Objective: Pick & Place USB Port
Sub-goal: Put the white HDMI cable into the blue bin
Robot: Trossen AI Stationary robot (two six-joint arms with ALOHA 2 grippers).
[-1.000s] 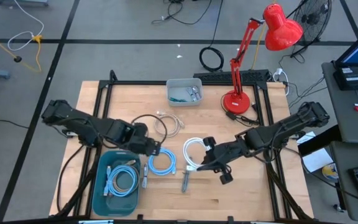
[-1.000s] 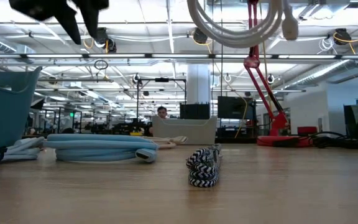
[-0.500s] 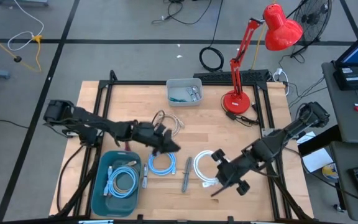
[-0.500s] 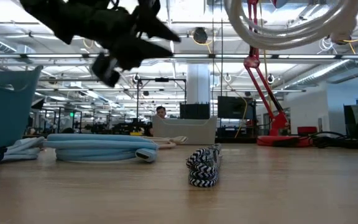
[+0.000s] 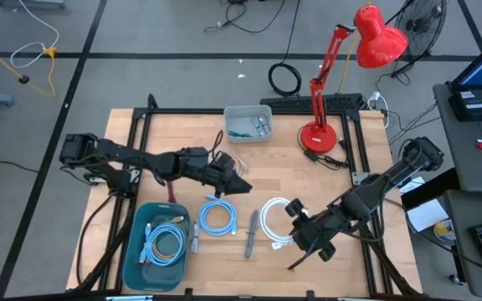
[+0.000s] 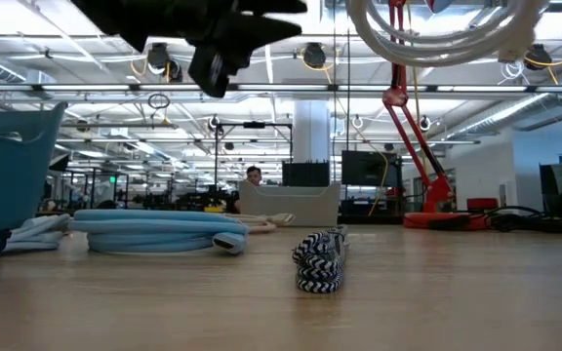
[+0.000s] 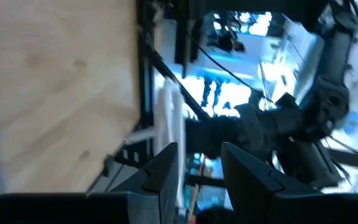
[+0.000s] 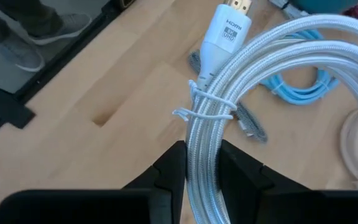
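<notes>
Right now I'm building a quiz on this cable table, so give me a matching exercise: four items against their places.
Things:
1. white HDMI cable
2. light blue coiled cable
3. teal bin
4. red desk lamp

Places:
A. standing at the table's far right corner
B. lying flat on the wood near the middle
C. clamped in the right gripper, lifted off the table
D. at the near left edge, holding cables

Pairs: 1-C, 2-B, 3-D, 4-A

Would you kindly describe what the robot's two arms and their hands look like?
Both arms, left arm and right arm, are black, slim and jointed. The left hand narrows toward its tip. The right hand has two flat, dark, blocky fingers.
</notes>
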